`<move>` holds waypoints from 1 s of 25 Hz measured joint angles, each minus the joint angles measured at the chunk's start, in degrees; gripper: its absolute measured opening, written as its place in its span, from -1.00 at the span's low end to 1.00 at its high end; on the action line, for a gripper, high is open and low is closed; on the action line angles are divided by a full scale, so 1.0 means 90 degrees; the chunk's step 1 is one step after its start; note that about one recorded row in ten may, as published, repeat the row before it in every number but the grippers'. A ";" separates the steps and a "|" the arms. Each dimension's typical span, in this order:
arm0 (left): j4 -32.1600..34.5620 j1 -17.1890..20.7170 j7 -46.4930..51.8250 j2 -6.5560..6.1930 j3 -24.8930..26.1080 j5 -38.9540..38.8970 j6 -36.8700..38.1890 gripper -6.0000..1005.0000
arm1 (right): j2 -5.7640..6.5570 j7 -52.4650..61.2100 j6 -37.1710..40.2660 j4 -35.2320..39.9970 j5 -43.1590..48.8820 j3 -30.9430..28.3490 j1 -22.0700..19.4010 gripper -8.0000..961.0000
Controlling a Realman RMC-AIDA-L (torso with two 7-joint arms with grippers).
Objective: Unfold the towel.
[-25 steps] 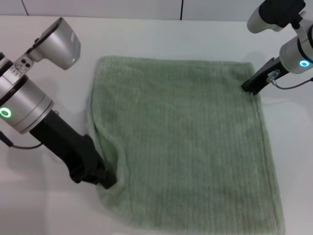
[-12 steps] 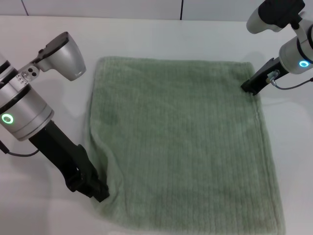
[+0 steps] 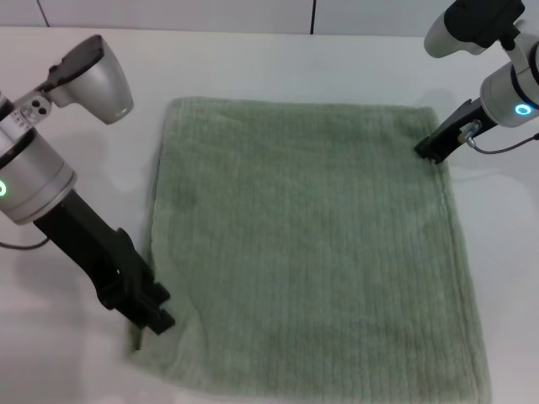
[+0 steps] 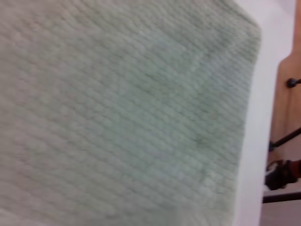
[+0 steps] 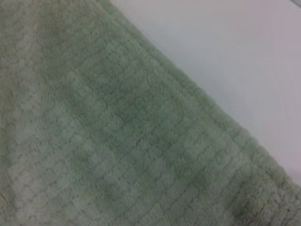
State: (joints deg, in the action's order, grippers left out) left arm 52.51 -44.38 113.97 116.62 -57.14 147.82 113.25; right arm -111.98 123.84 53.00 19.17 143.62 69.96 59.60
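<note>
Dragged outward by left gripper, towel corner lies flatter

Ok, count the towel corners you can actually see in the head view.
3. On the towel: far left corner, far right corner beside the right claw, near left corner by the left claw. The near right corner is cut off.

Likely lab, bare white table

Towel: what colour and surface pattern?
Pale sage green towel with fine ribbed pile; head view shows it best.
</note>
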 joint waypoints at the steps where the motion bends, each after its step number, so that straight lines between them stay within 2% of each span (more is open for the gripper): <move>1: 0.0000 0.0000 0.0000 0.0000 0.0000 0.0000 0.0000 -0.31 | 0.0000 0.0000 0.0000 -0.0001 0.0000 0.0000 0.0000 -0.99; 5: 0.0338 -0.0010 -0.0152 0.0011 0.0165 0.0028 -0.0198 -0.21 | 0.0000 0.0000 -0.0020 -0.0002 0.0000 0.0000 0.0010 -0.99; 9: 0.0338 -0.0010 -0.0152 0.0011 0.0165 0.0028 -0.0198 -0.13 | -0.0011 0.0011 -0.0048 0.0000 0.0000 -0.0002 0.0075 -0.99; 10: 0.0293 -0.0059 -0.0864 0.0139 0.0809 -0.0275 -0.0740 -0.11 | -0.0013 0.0024 -0.0038 0.0005 0.0000 -0.0003 0.0104 -0.99; 11: 0.0293 -0.0059 -0.0864 0.0139 0.0809 -0.0275 -0.0740 -0.11 | -0.0016 0.0033 -0.0028 0.0013 0.0000 -0.0001 0.0136 -0.99; 12: -0.0049 0.0020 -0.1319 0.0157 0.0895 -0.0983 -0.1400 -0.11 | -0.0019 0.0044 -0.0014 0.0027 0.0000 0.0000 0.0178 -0.99; 14: -0.0049 0.0020 -0.1319 0.0157 0.0895 -0.0983 -0.1400 -0.11 | -0.0022 0.0057 0.0007 0.0066 0.0000 0.0000 0.0272 -0.99; 15: -0.0265 0.0127 -0.1630 0.0150 0.0909 -0.1542 -0.1894 -0.11 | -0.0031 0.0059 0.0018 0.0102 0.0000 0.0000 0.0309 -0.99; 16: -0.0678 0.0359 -0.2208 0.0162 0.0912 -0.2607 -0.2867 -0.11 | -0.0050 0.0061 0.0022 0.0164 0.0000 0.0000 0.0345 -0.99; 17: -0.0791 0.0389 -0.2315 0.0164 0.0913 -0.2809 -0.3056 -0.11 | -0.0083 0.0062 0.0013 0.0258 0.0006 0.0000 0.0369 -0.99; 18: -0.0791 0.0389 -0.2315 0.0164 0.0913 -0.2809 -0.3056 -0.11 | -0.0190 0.0063 -0.0059 0.0568 0.0072 -0.0001 0.0350 -0.99; 19: -0.0942 0.0427 -0.2460 0.0166 0.0917 -0.3078 -0.3310 -0.11 | -0.0190 0.0063 -0.0059 0.0568 0.0072 -0.0001 0.0350 -0.99; 20: -0.0942 0.0427 -0.2460 0.0166 0.0917 -0.3078 -0.3310 -0.11 | -0.0261 0.0063 -0.0129 0.0765 0.0150 -0.0010 0.0310 -0.99; 21: -0.1335 0.0534 -0.2826 0.0168 0.0946 -0.3889 -0.3935 -0.11 | -0.0364 0.0064 -0.0252 0.0999 0.0244 -0.0019 0.0247 -0.99; 22: -0.1501 0.0586 -0.3033 0.0172 0.0949 -0.4307 -0.4218 -0.11 | -0.0475 0.0064 -0.0392 0.1215 0.0325 -0.0021 0.0174 -0.99; 23: -0.1501 0.0586 -0.3033 0.0172 0.0949 -0.4307 -0.4218 -0.11 | -0.0697 0.0057 -0.0934 0.1648 0.0452 0.0039 -0.0033 -0.99; 24: -0.1501 0.0586 -0.3033 0.0172 0.0949 -0.4307 -0.4218 -0.11 | -0.0697 0.0057 -0.0934 0.1648 0.0452 0.0039 -0.0033 -0.99; 25: -0.1675 0.0626 -0.3231 0.0174 0.0954 -0.4713 -0.4473 -0.11 | -0.0783 0.0056 -0.1332 0.1817 0.0461 0.0172 -0.0161 -0.99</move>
State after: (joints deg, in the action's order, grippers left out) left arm 37.43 -38.75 84.89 118.18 -48.55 105.40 72.99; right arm -119.02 124.34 41.01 35.53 147.77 71.51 58.15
